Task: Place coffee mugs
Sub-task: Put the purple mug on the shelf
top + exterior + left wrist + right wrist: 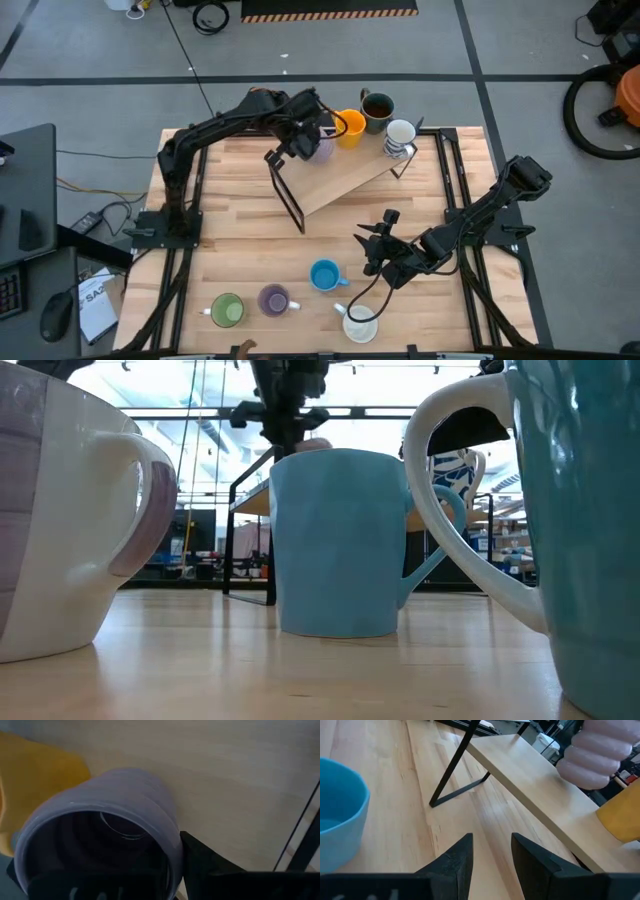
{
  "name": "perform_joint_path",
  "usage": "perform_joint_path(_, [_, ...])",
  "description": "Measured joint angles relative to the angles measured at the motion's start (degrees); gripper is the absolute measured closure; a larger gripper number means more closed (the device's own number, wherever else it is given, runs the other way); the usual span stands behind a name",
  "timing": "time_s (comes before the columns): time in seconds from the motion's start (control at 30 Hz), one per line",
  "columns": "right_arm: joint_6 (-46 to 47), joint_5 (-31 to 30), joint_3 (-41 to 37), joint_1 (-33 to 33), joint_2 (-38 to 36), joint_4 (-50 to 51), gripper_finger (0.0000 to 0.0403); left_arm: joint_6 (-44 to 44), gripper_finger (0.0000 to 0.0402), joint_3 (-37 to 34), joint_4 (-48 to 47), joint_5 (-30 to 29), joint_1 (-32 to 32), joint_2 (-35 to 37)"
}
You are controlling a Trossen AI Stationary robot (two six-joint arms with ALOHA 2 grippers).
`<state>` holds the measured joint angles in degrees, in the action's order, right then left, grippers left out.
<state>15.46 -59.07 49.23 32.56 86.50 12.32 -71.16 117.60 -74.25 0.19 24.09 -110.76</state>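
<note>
A tilted wooden shelf board (340,175) on black legs stands at the table's far side. On it are an orange mug (350,128), a dark mug (377,110) and a white patterned mug (400,135). My left gripper (312,140) is shut on a pale purple ribbed mug (115,815) at the shelf's far-left end, beside the orange mug. A green mug (227,310), a purple mug (275,299), a blue mug (325,275) and a white mug (360,325) stand on the table near its near edge. My right gripper (492,850) is open, hovering over the table right of the blue mug. My left gripper holds the pale purple mug by its wall at the rim (172,845), pinched with one finger inside and one outside. The fingers come from above, slanting down, and the wrist view looks into the mug's mouth. Whether its base rests on the shelf cannot be told.
The shelf's black legs (285,195) reach onto the table's middle. Black frame rails (455,170) run along the table's left and right sides. Bare wood lies between the shelf and the row of near mugs. In the low view the blue mug (340,540) stands between two larger near mugs.
</note>
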Motion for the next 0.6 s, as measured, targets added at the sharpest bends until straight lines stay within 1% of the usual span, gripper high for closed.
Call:
perform_joint_path(0.3, [-0.2,-1.3,0.0,0.0,0.0,-0.3,0.0264,-0.2,0.0361,0.0,2.1,5.6,2.5,0.0])
perform_joint_path(0.6, [0.0,-1.3,0.0,0.0,0.0,-0.3,0.0264,-0.2,0.0361,0.0,4.1,6.0,2.4,0.0])
